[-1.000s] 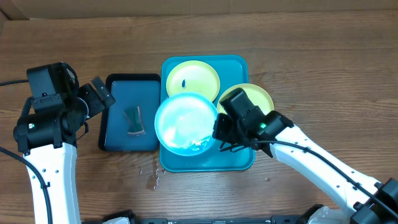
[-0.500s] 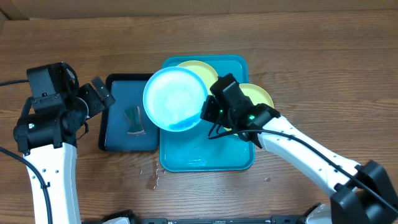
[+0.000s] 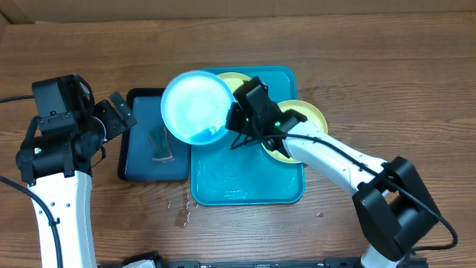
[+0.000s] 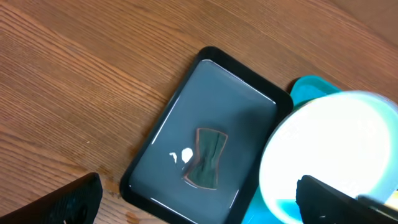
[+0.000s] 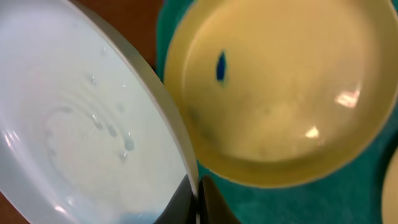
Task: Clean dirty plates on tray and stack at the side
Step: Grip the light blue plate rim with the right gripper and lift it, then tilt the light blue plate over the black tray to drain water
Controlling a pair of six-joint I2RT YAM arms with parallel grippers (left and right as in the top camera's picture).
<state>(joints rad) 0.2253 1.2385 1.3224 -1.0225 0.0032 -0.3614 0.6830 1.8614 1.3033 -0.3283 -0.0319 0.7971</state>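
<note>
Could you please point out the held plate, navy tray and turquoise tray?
held plate (image 3: 193, 104): overhead view, pale centre.
navy tray (image 4: 230, 106): left wrist view, bare floor.
turquoise tray (image 3: 245, 182): overhead view, bare floor.

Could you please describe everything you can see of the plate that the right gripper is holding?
The held plate is round, glossy plastic, pale whitish-cyan inside, beaded with water droplets. The right gripper pinches its rim, holding it lifted above the seam between the turquoise tray and the navy tray.

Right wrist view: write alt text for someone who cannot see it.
The right arm's fingers pinch the rim of a wet, pale plate at left. Beside it, a yellow plate with a blue smudge lies on the turquoise tray.
</note>
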